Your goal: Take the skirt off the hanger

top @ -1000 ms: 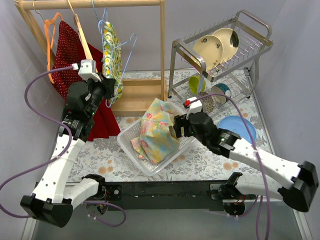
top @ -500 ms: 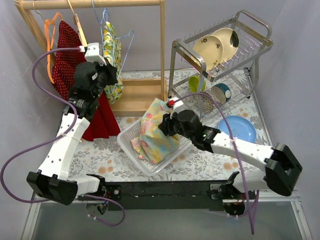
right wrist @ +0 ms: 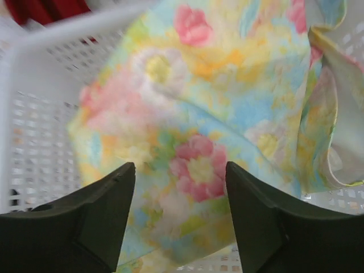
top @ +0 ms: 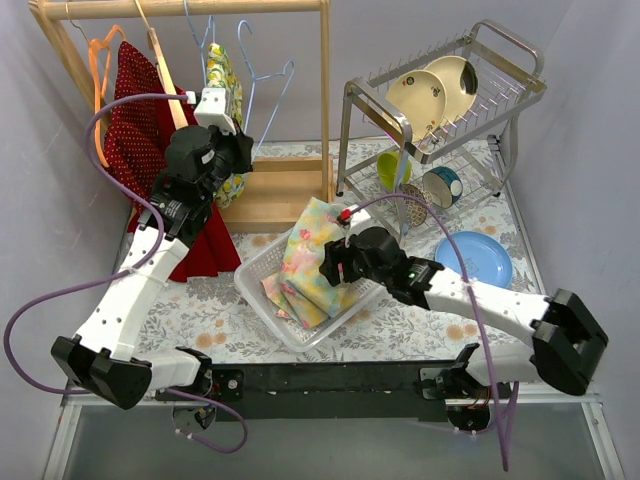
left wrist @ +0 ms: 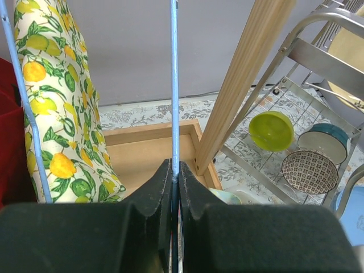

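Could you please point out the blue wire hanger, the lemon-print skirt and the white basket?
blue wire hanger [left wrist: 173, 85], left wrist view, on its straight upright wire.
lemon-print skirt [left wrist: 65, 114], left wrist view, on its hanging fabric.
white basket [right wrist: 34, 131], right wrist view, on its mesh wall.

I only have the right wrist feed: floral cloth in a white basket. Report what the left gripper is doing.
Observer: The left gripper is shut on one thin wire of a blue hanger.
Operator: Locate the lemon-print garment.
Observer: The lemon-print garment hangs just left of that gripped wire, with a second blue wire crossing its front.
Operator: Name what else hangs there.
Observer: A red dotted garment on a wooden hanger, further left.
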`<state>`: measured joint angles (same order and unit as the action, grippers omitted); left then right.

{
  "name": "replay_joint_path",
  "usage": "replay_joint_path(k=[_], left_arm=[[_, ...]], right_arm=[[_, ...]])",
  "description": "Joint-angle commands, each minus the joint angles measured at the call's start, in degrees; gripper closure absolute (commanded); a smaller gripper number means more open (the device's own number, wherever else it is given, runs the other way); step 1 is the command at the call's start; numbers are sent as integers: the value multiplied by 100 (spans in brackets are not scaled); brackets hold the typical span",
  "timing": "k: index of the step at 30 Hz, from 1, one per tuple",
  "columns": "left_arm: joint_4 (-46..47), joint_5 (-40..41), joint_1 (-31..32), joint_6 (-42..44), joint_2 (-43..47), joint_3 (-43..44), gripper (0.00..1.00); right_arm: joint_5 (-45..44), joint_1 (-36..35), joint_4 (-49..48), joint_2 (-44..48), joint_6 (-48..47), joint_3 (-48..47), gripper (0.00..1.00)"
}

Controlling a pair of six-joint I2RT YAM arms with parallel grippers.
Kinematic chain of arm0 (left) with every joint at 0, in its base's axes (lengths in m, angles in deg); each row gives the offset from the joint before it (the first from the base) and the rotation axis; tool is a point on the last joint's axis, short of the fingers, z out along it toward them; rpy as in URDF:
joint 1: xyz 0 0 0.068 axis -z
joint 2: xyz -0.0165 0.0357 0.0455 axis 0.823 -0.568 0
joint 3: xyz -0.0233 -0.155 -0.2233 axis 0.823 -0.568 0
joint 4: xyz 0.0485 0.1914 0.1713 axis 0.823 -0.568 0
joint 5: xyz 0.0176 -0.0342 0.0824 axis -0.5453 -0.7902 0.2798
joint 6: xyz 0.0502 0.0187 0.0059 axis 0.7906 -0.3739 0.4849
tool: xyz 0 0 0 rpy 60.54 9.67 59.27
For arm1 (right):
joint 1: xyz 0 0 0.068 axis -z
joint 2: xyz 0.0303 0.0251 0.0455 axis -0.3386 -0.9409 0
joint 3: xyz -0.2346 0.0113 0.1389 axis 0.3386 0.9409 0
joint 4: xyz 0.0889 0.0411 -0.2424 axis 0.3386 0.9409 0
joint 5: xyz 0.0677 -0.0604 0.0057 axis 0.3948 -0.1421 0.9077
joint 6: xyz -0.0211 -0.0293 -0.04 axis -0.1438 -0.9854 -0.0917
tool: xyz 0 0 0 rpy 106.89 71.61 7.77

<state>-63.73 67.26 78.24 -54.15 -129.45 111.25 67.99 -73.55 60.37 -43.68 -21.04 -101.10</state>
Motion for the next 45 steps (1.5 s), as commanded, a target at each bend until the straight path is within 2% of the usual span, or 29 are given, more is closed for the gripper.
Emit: replay_joint_path(k=[1, 4, 8, 12, 23, 33, 35, 36, 38, 39, 43, 45], left_arm=[[239, 286, 105, 200, 286, 240, 100], [266, 313, 105, 148, 295, 275, 100], [265, 242, 105, 34, 269, 363, 100], [590, 391, 105, 182, 85, 433, 100], [767, 392, 106, 517, -865, 1312, 100], [767, 5, 167, 376, -1261, 1199, 99], [758, -170, 176, 359, -1217, 1172, 88], [749, -240, 184, 350, -1112, 1137, 71], [767, -442, 185, 262, -971, 1058, 53], [749, -487, 185, 253, -901, 1014, 40], [635, -409, 193, 244, -427, 777, 24], [495, -181, 193, 262, -286, 706, 20]], right_arm=[[288, -21, -213, 947, 12, 21, 19], [446, -21, -362, 1457, 38, 223, 9], [403, -21, -389, 1907, 56, 381, 2], [376, -21, -363, 2162, 56, 487, 2], [587, -21, -512, 2655, 39, 689, 2], [860, -21, -706, 2593, 56, 777, 2], [860, -21, -697, 2611, 56, 786, 2], [860, -21, -697, 2620, 56, 777, 2], [868, -21, -671, 2637, 74, 768, 2], [877, -21, -679, 2655, 91, 751, 2], [895, -21, -670, 2769, 144, 759, 2], [895, -21, -644, 2831, 188, 768, 3]])
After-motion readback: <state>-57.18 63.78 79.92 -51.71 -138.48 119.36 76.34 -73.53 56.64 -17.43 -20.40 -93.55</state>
